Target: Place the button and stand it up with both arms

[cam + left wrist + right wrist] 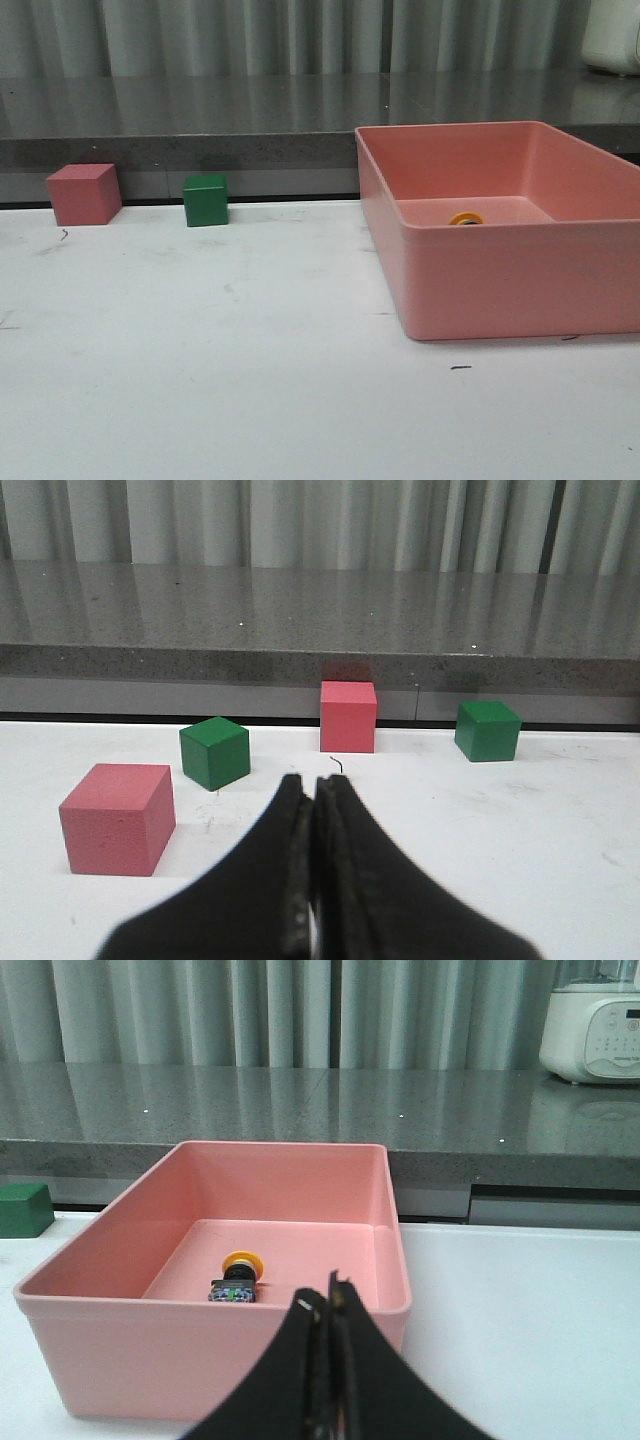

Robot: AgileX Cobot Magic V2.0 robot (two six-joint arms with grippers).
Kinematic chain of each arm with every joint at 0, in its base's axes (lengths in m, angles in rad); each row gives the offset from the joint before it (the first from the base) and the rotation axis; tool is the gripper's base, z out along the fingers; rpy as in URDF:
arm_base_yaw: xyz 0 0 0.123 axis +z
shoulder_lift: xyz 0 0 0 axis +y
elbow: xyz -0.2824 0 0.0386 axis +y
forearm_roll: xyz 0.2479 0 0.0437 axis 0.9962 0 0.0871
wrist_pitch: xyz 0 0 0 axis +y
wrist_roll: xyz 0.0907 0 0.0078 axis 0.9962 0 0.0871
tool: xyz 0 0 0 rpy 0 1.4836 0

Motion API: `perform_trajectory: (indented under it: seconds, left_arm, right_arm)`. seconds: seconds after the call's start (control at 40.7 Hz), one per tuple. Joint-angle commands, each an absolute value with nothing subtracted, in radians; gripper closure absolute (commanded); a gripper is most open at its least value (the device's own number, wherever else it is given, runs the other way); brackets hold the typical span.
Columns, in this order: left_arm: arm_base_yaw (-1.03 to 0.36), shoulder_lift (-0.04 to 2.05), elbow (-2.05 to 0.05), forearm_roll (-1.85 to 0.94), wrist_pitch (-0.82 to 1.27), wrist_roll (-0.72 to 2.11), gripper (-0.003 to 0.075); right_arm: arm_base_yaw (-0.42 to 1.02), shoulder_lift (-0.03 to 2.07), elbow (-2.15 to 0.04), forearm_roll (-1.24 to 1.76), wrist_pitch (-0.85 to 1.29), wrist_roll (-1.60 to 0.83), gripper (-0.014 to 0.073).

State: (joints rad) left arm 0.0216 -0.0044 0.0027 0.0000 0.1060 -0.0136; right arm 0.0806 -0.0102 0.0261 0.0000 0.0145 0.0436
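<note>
The button lies on its side on the floor of the pink bin, just beyond the right hand, which hovers outside the bin's near wall, fingers pressed together and holding nothing. The left hand is likewise closed and empty, above the white surface near red and green cubes.

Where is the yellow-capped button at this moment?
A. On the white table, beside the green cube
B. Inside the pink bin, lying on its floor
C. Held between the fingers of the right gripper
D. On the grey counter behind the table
B: the right wrist view shows the button lying on the floor of the pink bin, touched by neither gripper.
</note>
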Motion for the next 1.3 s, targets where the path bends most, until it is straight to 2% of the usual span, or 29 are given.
perform_trajectory:
  seconds: [0.0,0.614,0.712,0.835,1.032,1.278]
  left_arm:
    - [0.016,-0.031,0.012,-0.007,0.028,-0.013,0.0741]
    - [0.016,-0.031,0.012,-0.007,0.024,-0.013,0.0741]
    - [0.016,-0.031,0.008,-0.007,-0.055,-0.013,0.0741]
    - [0.016,-0.029,-0.064,-0.012,-0.163,-0.029,0.0741]
    - [0.016,0.04,-0.369,0.0,0.058,-0.032,0.0741]
    - [0.016,0.278,-0.706,0.0,0.413,-0.032,0.0741]
  right_arm:
    - [0.076,-0.028,0.022,0.0,-0.064,0.037,0.0662]
    - [0.076,-0.028,0.022,0.0,-0.076,0.037,0.0662]
    - [0.076,-0.028,0.011,0.0,-0.119,0.038,0.0662]
    - [0.076,-0.028,-0.092,0.0,-0.064,0.038,0.0662]
    - [0.076,0.023,-0.342,0.0,0.09,0.037,0.0662]
    - [0.076,0.261,-0.613,0.0,0.364,0.037,0.0661]
